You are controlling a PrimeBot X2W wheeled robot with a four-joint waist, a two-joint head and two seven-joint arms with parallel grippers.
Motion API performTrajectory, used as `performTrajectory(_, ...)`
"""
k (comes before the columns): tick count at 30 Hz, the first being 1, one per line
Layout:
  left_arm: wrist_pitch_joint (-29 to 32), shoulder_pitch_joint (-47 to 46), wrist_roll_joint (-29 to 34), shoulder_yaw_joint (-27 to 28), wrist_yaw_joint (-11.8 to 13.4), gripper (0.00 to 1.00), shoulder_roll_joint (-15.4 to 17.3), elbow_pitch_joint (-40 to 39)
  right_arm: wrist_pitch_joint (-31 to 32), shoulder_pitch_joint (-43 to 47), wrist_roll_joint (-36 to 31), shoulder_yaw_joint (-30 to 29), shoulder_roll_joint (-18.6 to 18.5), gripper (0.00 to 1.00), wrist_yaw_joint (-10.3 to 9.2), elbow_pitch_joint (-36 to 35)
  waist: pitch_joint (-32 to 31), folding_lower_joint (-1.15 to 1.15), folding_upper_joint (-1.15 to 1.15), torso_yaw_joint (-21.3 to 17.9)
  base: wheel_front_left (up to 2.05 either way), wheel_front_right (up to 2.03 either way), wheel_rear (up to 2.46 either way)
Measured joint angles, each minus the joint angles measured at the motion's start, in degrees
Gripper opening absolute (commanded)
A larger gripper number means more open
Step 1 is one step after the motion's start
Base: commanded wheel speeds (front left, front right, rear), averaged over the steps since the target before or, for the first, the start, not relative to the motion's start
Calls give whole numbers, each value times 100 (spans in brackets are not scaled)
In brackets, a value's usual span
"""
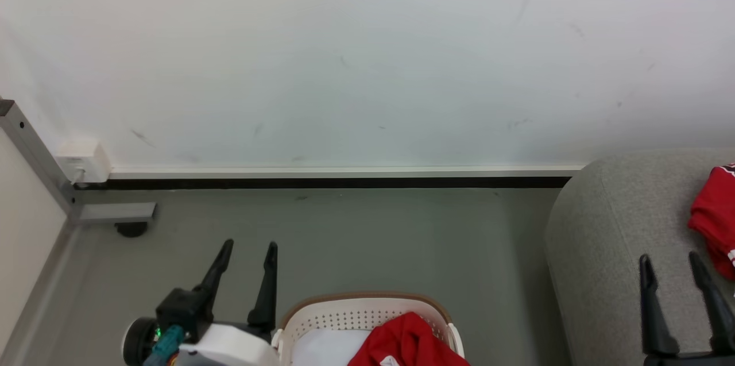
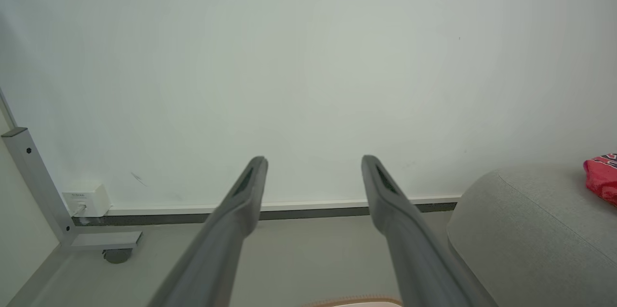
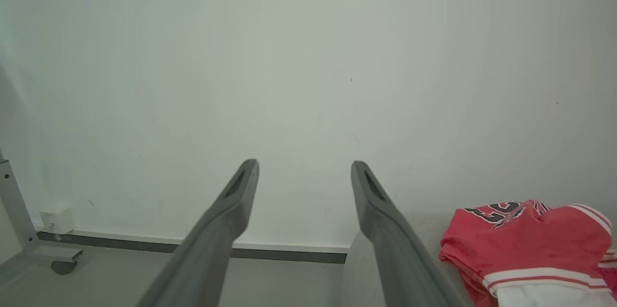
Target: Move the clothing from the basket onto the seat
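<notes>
Grey seat [image 1: 608,239] on the right already carries a red jersey [image 3: 525,239], striped hem showing, so one piece is home. Cream basket [image 1: 344,311] sits low centre on the floor with a red garment [image 1: 407,343] heaped inside, so I'd call the job partway. Left gripper [image 1: 250,244] and right gripper [image 1: 669,255] both hover, fingers spread, holding nothing.

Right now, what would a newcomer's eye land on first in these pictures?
The bright reds against grey: a red garment heaped in the basket at the head view's bottom edge, and a red jersey lying on the seat at right. The left gripper and right gripper stand open and empty before the white wall.
</notes>
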Motion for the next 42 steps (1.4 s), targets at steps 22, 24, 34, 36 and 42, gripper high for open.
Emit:
performTrajectory(22,0,475,385,349,-112,100,-191,-167,0,230,-402,54,393,100,0,87,51,1,0,-183,0,0,0)
performTrajectory(24,0,467,385,360,-120,100,-193,-153,0,215,-402,77,400,100,-1,100,71,1,0,-182,0,0,0)
performTrajectory(34,0,423,332,345,-140,100,-198,-42,0,185,-403,122,411,100,0,164,132,2,0,-211,0,0,0)
performTrajectory(36,0,417,311,330,-138,100,-199,18,0,174,-404,115,405,100,-1,180,146,2,0,-243,0,0,0)
performTrajectory(42,0,343,247,277,-149,100,-201,289,0,81,-406,76,389,100,0,189,235,2,0,-432,0,0,0)
